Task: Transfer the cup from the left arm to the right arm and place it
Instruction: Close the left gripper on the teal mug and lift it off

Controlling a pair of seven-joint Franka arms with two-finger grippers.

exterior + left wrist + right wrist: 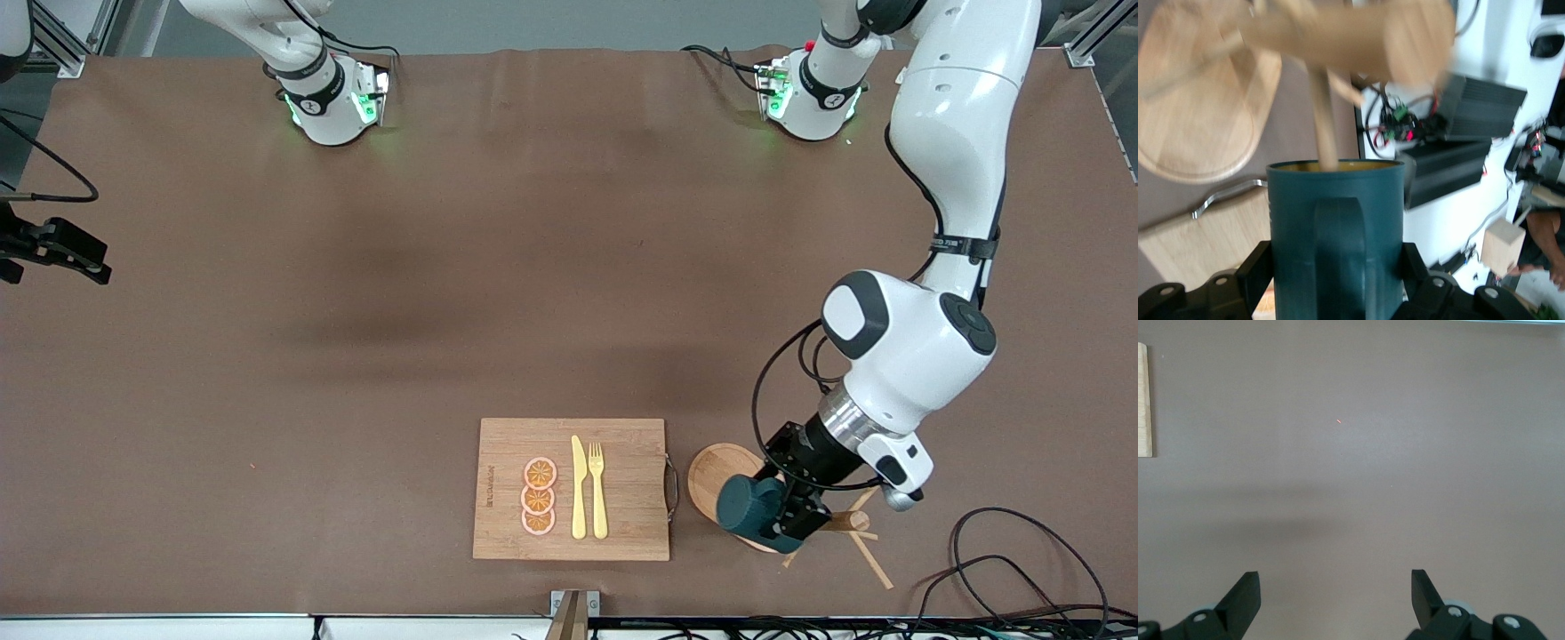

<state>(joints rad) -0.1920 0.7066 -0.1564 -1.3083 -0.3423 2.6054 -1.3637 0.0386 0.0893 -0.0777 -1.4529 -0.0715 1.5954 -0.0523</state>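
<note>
The dark teal cup (pixel 745 508) lies on its side in my left gripper (pixel 782 517), which is shut on its body, high above the round base of the wooden peg stand (pixel 716 471). In the left wrist view the cup (pixel 1336 227) fills the space between the black fingers (pixel 1255 270), handle toward the camera, tan inside showing at the rim. One peg of the stand (pixel 1325 113) reaches into or just past the cup's mouth. My right gripper (pixel 1335 587) hangs open over bare brown table with nothing between its fingers.
A wooden cutting board (pixel 622 524) with a metal handle lies beside the stand, toward the right arm's end. It carries orange slices (pixel 539 496), a yellow knife (pixel 579 489) and a fork (pixel 597 489). Cables (pixel 1005 569) lie near the table's front corner.
</note>
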